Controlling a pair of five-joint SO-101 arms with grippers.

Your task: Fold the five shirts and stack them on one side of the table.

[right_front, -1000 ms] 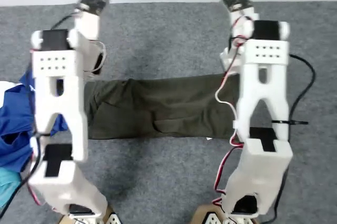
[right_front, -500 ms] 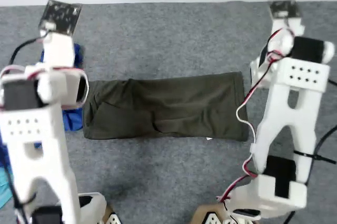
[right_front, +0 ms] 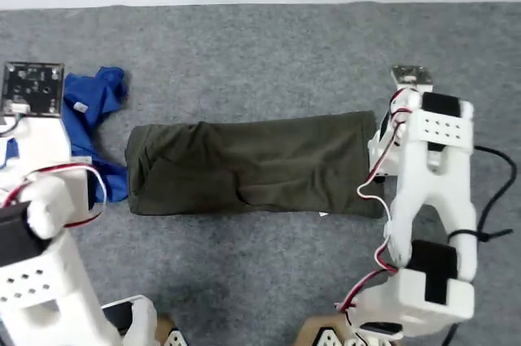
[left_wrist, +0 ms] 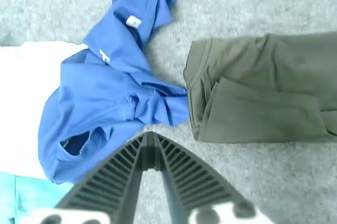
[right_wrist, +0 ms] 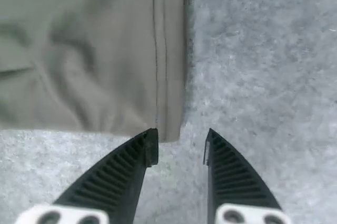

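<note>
No legible txt, nos. or signs anywhere. Two small white tags on blue shirt, print too small to read. Circuit board on an arm: markings unreadable.

My left tool points down with its jaws pressed together, tips meeting. My right tool has its jaws parted by a narrow gap. My left arm and right arm stand well apart.

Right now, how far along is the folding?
Done: olive shirt folded into a long band. In hand: nothing; right gripper open at its corner, left gripper shut, empty. Left: shorter folds, the crumpled blue shirt beside white cloth and teal cloth, stacking.
</note>
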